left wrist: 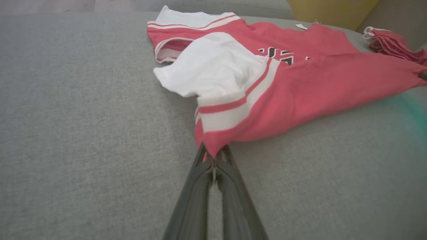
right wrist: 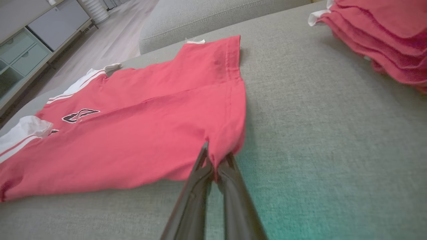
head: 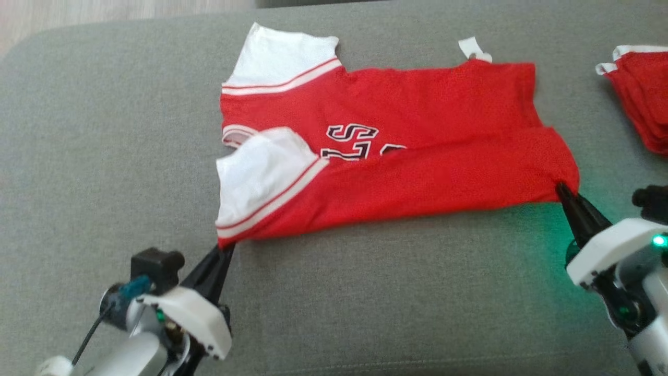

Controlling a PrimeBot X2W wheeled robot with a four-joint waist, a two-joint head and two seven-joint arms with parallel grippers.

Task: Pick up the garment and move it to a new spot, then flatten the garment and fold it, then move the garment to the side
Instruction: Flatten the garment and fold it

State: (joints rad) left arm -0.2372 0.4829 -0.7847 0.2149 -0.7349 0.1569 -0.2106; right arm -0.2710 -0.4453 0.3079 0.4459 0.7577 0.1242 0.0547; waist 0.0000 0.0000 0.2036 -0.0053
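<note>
The garment (head: 417, 130) is a red jersey with white sleeves and black-and-white lettering, lying sideways on a grey cushion, its near long edge folded over the body. My left gripper (head: 225, 246) is shut on the garment's near left corner, by the striped sleeve seam (left wrist: 227, 110); the left wrist view shows cloth pinched at my left gripper (left wrist: 213, 156). My right gripper (head: 563, 189) is shut on the near right hem corner, with red cloth (right wrist: 160, 133) pinched at my right gripper (right wrist: 215, 159) in the right wrist view.
A stack of folded red garments (head: 644, 96) lies at the right edge of the grey cushion (head: 104, 156); the same red stack (right wrist: 383, 36) sits at the upper right of the right wrist view. Wooden floor and cabinets (right wrist: 36, 43) lie beyond the cushion's far edge.
</note>
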